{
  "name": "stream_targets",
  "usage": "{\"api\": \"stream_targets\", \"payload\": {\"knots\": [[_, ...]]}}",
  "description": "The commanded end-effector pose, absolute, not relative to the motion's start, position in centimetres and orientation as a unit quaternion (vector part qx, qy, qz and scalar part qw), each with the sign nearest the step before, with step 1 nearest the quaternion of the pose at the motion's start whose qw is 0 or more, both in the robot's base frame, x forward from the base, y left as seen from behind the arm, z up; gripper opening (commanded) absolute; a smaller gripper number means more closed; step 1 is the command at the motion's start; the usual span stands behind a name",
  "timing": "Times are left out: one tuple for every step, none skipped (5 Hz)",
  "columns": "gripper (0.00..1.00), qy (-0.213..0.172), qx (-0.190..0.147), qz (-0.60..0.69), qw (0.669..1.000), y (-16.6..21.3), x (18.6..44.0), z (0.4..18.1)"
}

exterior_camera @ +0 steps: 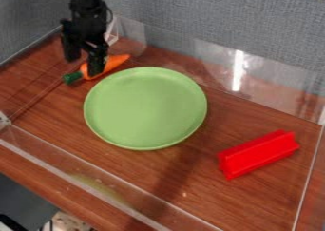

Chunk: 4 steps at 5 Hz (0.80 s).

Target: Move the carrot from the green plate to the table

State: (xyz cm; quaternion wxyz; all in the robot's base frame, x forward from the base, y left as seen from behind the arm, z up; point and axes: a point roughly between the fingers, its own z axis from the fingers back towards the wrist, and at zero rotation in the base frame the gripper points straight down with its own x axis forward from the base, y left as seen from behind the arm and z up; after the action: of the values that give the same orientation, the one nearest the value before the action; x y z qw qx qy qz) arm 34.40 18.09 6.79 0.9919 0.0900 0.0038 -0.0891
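Observation:
The orange carrot (102, 66) lies on the table (51, 92) just off the upper-left rim of the green plate (144, 107), its green stem end pointing left. My gripper (83, 54) hangs straight above it, pointing down, with its black fingers spread wide and nothing between them. The fingertips stand a little above the carrot and partly hide its middle. The plate itself holds nothing.
A red rectangular block (259, 153) lies on the table at the lower right. Clear acrylic walls (241, 68) run along the back, left and front edges. A grey fabric backdrop stands behind the back wall.

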Motion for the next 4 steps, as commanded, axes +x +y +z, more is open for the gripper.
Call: {"api": "stream_targets", "payload": {"knots": [[1.00, -0.037, 0.133, -0.097, 0.986, 17.82, 35.06, 11.15], [1.00, -0.045, 0.145, -0.108, 0.982, 17.87, 35.29, 11.85], [1.00, -0.049, 0.147, -0.114, 0.981, 18.26, 35.54, 11.73], [1.00, -0.052, 0.148, -0.120, 0.980, 18.65, 35.78, 11.53]]}}
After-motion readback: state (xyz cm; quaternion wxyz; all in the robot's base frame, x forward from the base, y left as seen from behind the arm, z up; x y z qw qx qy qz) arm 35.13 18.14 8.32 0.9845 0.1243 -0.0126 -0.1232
